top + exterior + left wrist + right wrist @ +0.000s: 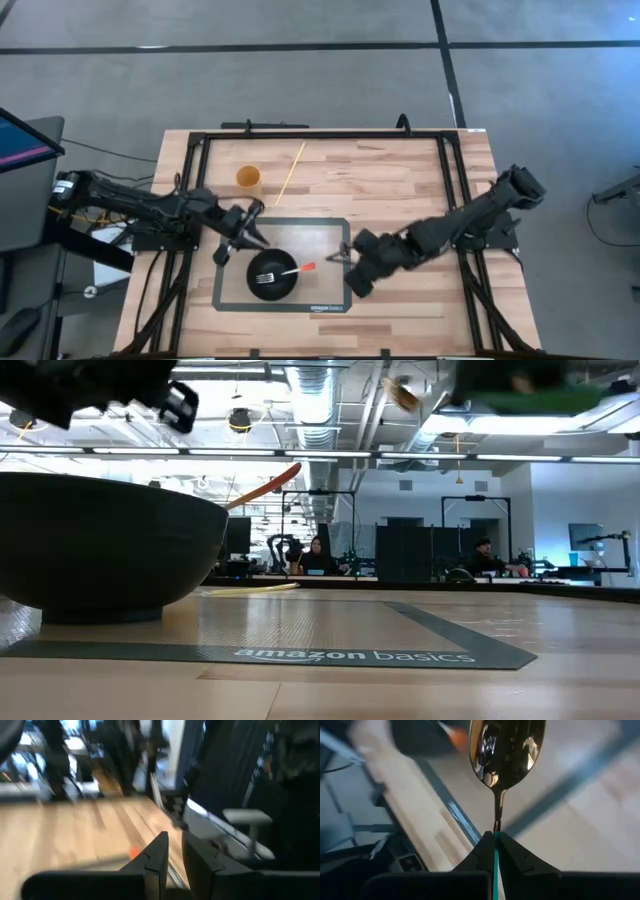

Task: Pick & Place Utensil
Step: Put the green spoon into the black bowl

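Table (400, 180): pale wood planks, smooth, with a light sheen. Mat (325, 232): light grey with a dark grey border, matt. Bowl (270, 278): black, matt, smooth. Spoon (506, 750): polished metal, mirror-glossy, green handle (495, 865). Fork (296, 270): orange handle, plastic-looking. Cup (248, 178): amber, looks translucent. Stick (291, 171): pale, wood-like.

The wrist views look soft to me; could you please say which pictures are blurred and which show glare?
Left wrist view: streaked by motion blur throughout. Right wrist view: the shiny metal spoon with green handle mirrors bright glare, background soft. Low view: the near black round bowl is dark against ceiling lights. High view: evenly lit.
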